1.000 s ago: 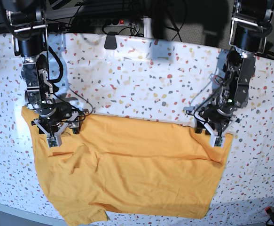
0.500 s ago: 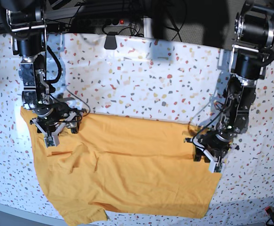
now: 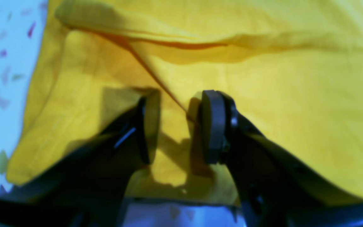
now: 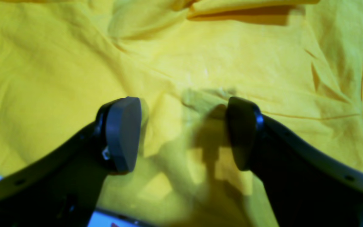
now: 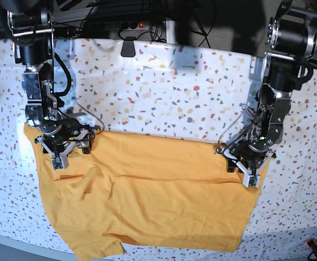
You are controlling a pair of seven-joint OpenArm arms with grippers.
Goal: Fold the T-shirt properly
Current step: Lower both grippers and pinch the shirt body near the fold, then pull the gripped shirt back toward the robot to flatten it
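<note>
We see the T-shirt [image 5: 147, 196] spread plain side up on the speckled tabletop [image 5: 163, 92], its long straight edge running across the middle and its lower part reaching the near rim. Our left claw [image 5: 250, 173] sits at the shirt's corner on the base view's right; from the left wrist view its two dark pads stand a little apart with a raised crease of yellow cloth [image 3: 175, 107] running between them, though we cannot tell whether the pads actually pinch it. Our right claw [image 5: 57, 155] rests low over the opposite corner, near the rumpled sleeve area; its fingers [image 4: 123, 132] stand wide apart over wrinkled fabric, gripping nothing. Both arms hang down from the far side.
</note>
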